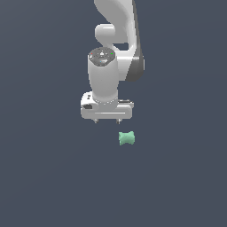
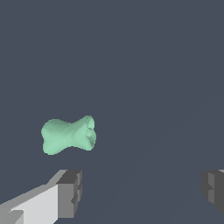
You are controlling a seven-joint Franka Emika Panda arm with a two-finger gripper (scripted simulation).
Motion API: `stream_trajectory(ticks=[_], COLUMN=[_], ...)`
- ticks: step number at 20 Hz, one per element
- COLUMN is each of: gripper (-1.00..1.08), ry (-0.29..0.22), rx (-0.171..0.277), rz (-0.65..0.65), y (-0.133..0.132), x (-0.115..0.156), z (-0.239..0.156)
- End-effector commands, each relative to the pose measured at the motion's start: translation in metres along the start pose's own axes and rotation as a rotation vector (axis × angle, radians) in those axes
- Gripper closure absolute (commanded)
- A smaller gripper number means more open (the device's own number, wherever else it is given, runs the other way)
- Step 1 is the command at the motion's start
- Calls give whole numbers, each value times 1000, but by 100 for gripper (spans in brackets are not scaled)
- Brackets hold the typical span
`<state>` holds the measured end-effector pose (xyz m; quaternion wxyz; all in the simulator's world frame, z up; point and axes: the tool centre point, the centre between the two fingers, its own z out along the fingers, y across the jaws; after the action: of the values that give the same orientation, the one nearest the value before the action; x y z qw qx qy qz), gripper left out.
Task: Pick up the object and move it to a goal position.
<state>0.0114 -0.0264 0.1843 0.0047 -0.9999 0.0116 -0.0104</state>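
Our white gripper [image 1: 106,120] hangs spread wide, gripping nothing, beside the small mint-green bow-tie lump [image 1: 127,138]; if we descend uncentred, a finger [image 2: 65,194] could knock it away.

Even, soft light fills both views, with no glare and no hard shadows on the flat slate-grey ground. The white arm [image 1: 106,75] shades gently towards its darker side. Edges look slightly jagged and coarse; nothing is blurred, and no bending shows at the borders.
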Motion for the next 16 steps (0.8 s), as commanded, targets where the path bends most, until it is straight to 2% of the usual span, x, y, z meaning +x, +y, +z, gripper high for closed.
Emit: stream_trajectory(ticks=[1,16], gripper=[-92,-92], ry=[0,-2], rx=[0,3], rz=[0,2], y=[0,10], x=[0,0], z=[0,6])
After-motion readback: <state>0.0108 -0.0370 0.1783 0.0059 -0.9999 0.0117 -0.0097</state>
